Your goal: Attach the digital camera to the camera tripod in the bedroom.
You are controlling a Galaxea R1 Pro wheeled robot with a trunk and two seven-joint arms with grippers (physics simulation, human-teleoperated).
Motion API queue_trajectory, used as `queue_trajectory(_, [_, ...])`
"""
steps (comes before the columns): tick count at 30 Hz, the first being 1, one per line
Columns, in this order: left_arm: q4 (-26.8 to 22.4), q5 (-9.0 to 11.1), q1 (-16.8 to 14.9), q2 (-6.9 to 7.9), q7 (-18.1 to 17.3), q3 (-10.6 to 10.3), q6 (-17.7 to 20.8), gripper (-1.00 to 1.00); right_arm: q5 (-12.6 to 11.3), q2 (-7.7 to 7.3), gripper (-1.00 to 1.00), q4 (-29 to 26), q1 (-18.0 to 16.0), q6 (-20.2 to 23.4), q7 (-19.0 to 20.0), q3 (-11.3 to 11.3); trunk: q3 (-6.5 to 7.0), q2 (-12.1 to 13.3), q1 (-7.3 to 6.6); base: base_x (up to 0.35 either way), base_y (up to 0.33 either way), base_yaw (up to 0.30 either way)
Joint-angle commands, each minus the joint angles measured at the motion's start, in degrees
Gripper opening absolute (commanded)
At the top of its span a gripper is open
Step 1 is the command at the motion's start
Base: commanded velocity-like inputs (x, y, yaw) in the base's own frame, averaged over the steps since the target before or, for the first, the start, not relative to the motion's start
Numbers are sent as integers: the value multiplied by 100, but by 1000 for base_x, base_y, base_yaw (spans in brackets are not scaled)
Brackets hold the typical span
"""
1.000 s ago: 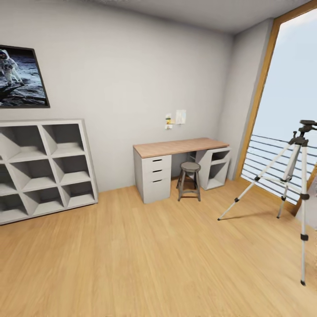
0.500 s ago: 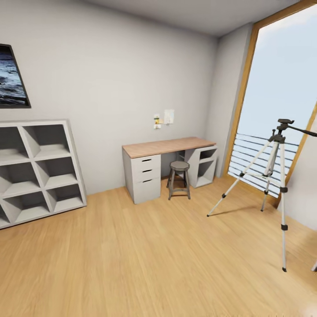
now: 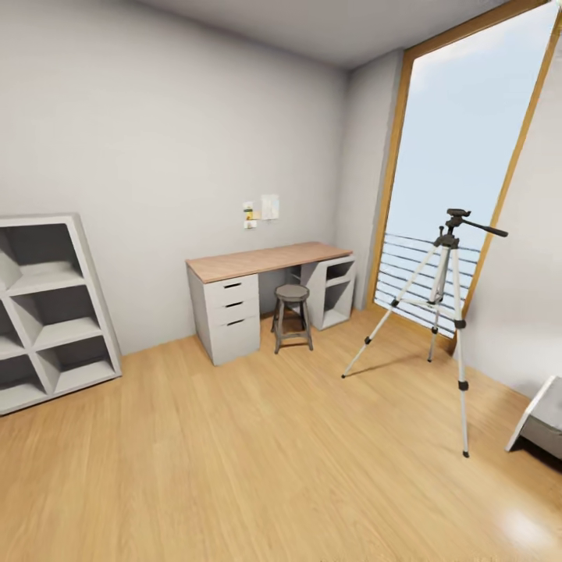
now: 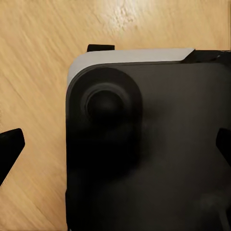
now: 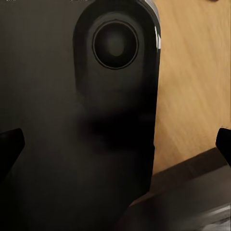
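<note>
Nearest the robot, both wrist views look down past dark robot bodywork point(image 4: 154, 154) onto the light wood floor point(image 3: 234, 468). The left gripper point(image 4: 115, 144) and right gripper point(image 5: 115, 144) each show dark fingertips point(image 4: 9, 144) at opposite edges of their views, so both sets of jaws stand apart, holding nothing.

In the head view, a grey furniture corner point(image 3: 540, 421) sits low at the right. Beyond it the camera tripod point(image 3: 441, 312) stands on open floor before the tall wood-framed window point(image 3: 460, 156), legs spread, pan handle pointing right, with nothing between it and the robot. At the left leans a grey cubby shelf point(image 3: 47, 312). Farthest, against the wall, are the wood-topped desk point(image 3: 265, 261) and a grey stool point(image 3: 292, 312) tucked at its knee space.
</note>
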Motion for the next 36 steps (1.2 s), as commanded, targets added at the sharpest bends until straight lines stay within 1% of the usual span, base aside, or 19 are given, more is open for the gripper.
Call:
queue_trajectory(1, [-2,68,1,3,-3,2,-14,100,2,0,100,0,-1,-4,-5,2,-4,-2,0,0,0,-242])
queue_trajectory(3, [-3,164,1,5,-4,-4,-14,100,2,0,100,0,-1,-4,-5,2,-4,-2,0,0,0,-242])
queue_trajectory(4, [-8,371,1,15,-7,-12,-14,100,0,0,100,0,-1,-7,-6,0,-4,-2,0,0,0,-242])
queue_trajectory(6, [-15,614,2,27,-10,-18,-14,100,-3,0,100,0,-1,-11,-6,-3,-4,-2,0,0,0,-242])
queue_trajectory(8, [-24,986,2,43,-18,-24,-14,100,-9,0,100,0,-1,-52,-6,-9,-4,-2,0,0,0,-242])
queue_trajectory(10, [-26,1120,2,50,-18,-26,-14,100,-14,0,100,0,-1,-81,-6,-15,-4,-2,0,0,0,-242])
queue_trajectory(11, [-27,1225,2,60,-16,-27,-12,100,-21,0,100,0,-1,-106,-6,-18,-4,-2,0,0,0,-242])
queue_trajectory(12, [-28,1267,2,65,-15,-27,-11,100,-24,0,100,0,-1,-116,-6,-20,-4,-2,0,0,0,-242])
queue_trajectory(15, [-25,1372,2,64,-9,-28,-3,100,-28,3,100,0,-1,-144,-6,-23,-4,-2,0,0,0,-242])
queue_trajectory(19, [-23,1416,2,57,-2,-28,1,100,-27,6,100,0,-1,-154,-6,-24,-4,-2,0,0,0,-242])
queue_trajectory(36, [-13,1445,2,48,3,-37,3,100,-25,1,100,0,-1,-155,2,-7,-4,-2,0,0,0,-247])
